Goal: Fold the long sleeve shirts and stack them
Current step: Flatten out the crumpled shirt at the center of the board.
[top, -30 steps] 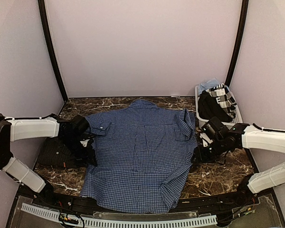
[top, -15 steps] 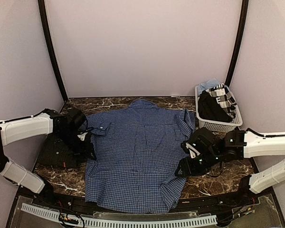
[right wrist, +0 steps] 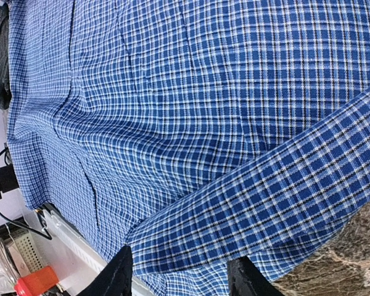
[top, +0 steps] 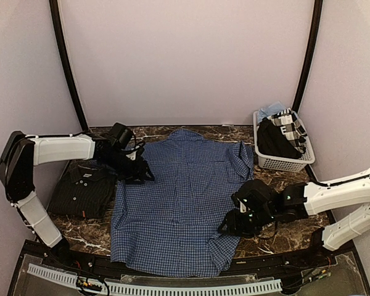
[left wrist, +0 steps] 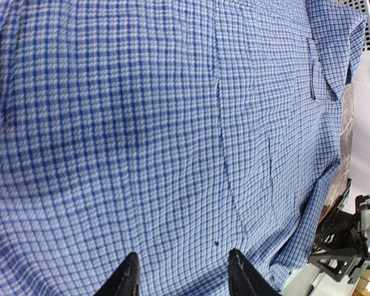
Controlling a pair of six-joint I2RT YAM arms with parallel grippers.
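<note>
Marble table [top: 283,237], seen from above: a blue shirt [top: 179,203] in fine check lies spread flat across the centre, collar twd the far wall, hem at the near edge. It fills most of both wrist views [left wrist: 172,123] [right wrist: 191,105].

Left of the blue shirt, just beside its edge, sits a dark shirt [top: 80,194], folded to a neat rectangle w/ buttons up and a small orange tag [top: 84,214] at its near side.

Off the blue shirt's far-right corner, apart from it, stands a white slatted basket [top: 283,163] heaped w/ other clothes [top: 280,135].

L gripper [top: 142,172] [left wrist: 183,259] hangs low over the blue shirt's left shoulder area, fingers approx half spread, flat cloth showing between them, nothing pinched.

R gripper [top: 225,227] [right wrist: 179,258] hovers at the blue shirt's right edge nr the hem, above a folded-in strip of the shirt's side; fingers likewise parted partway, no cloth caught betw them.
</note>
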